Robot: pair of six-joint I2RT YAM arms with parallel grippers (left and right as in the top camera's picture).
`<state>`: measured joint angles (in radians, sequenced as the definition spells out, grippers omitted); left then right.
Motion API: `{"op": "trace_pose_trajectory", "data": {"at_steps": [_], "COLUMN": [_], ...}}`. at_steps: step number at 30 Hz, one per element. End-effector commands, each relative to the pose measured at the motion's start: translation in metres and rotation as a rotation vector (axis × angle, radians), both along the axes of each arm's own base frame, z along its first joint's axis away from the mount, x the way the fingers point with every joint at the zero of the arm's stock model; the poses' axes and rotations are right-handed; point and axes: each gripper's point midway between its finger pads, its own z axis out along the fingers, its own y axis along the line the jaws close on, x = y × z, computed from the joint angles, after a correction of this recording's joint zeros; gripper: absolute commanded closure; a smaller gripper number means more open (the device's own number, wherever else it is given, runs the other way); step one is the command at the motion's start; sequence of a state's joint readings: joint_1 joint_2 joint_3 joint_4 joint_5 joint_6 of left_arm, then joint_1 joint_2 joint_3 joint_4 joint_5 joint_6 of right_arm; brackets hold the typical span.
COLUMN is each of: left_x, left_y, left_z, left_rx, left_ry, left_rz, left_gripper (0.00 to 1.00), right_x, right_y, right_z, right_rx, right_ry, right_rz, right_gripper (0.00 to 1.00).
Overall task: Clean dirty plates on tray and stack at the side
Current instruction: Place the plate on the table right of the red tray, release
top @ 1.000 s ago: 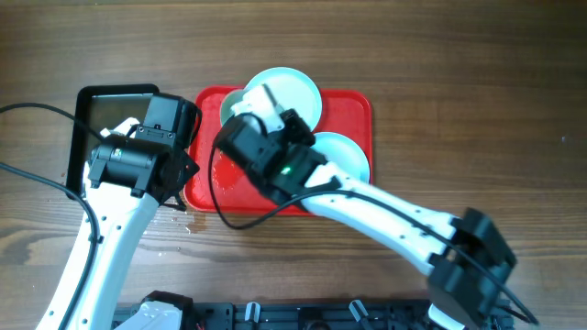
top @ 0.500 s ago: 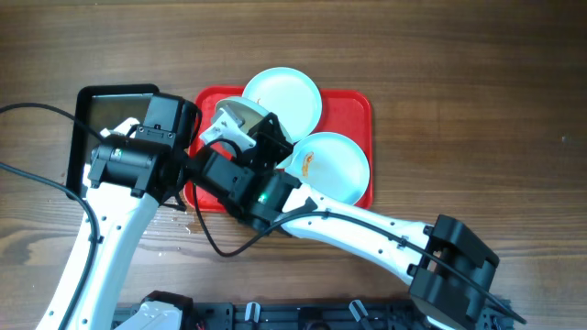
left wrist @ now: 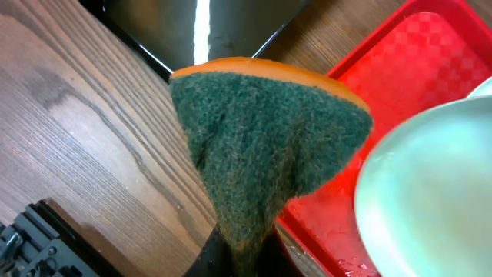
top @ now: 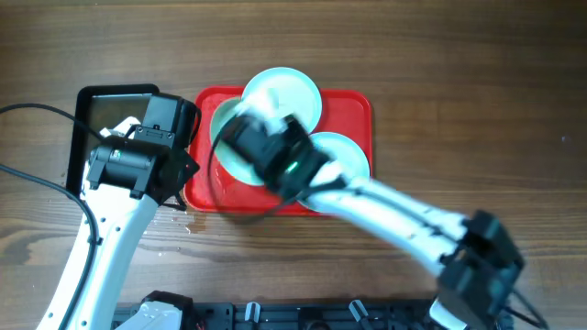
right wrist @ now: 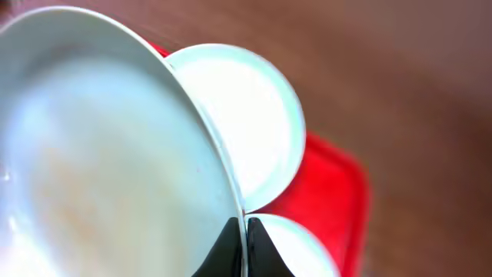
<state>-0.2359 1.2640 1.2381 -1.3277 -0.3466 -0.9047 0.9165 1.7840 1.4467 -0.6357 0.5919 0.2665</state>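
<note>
The red tray (top: 353, 105) lies mid-table with three pale mint-white plates. My right gripper (right wrist: 244, 231) is shut on the rim of one plate (right wrist: 100, 154) and holds it tilted over the tray's left half; that plate also shows in the overhead view (top: 225, 151) and the left wrist view (left wrist: 430, 192). A second plate (top: 284, 92) lies at the tray's far edge, also in the right wrist view (right wrist: 246, 115). A third plate (top: 344, 156) lies at the tray's right. My left gripper (left wrist: 246, 246) is shut on a green-and-orange sponge (left wrist: 261, 138) beside the tray's left rim (left wrist: 400, 46).
A glossy black tray (top: 96, 105) lies left of the red tray, partly under my left arm. Small water drops lie on the wood near the red tray's front left corner (top: 188, 225). Cables run along the left table edge.
My right arm has swung back and forth over the tray with the plate in its grip; the held plate now hangs over the tray's left half. The left arm has not moved.
</note>
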Motion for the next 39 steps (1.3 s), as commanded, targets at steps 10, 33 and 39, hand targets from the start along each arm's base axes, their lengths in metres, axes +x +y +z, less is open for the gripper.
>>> {"op": "trace_pose_trajectory", "data": {"at_steps": [10, 33, 39], "left_x": [0.001, 0.026, 0.030], "left_y": [0.003, -0.016, -0.033], "left_z": [0.007, -0.033, -0.075], "left_rx": [-0.003, -0.070, -0.122], "left_ry": [-0.034, -0.007, 0.060], "left_rz": [0.029, 0.004, -0.119], "left_gripper": [0.96, 0.96, 0.96], "right_x": [0.049, 0.052, 0.086], "right_y": [-0.197, -0.169, -0.117], "right_z": [-0.040, -0.013, -0.027], "right_rx": [0.628, 0.851, 0.429], "right_ry": [0.549, 0.577, 0.524], "right_rz": [-0.433, -0.084, -0.166], "right_gripper": [0.96, 0.03, 0.00]}}
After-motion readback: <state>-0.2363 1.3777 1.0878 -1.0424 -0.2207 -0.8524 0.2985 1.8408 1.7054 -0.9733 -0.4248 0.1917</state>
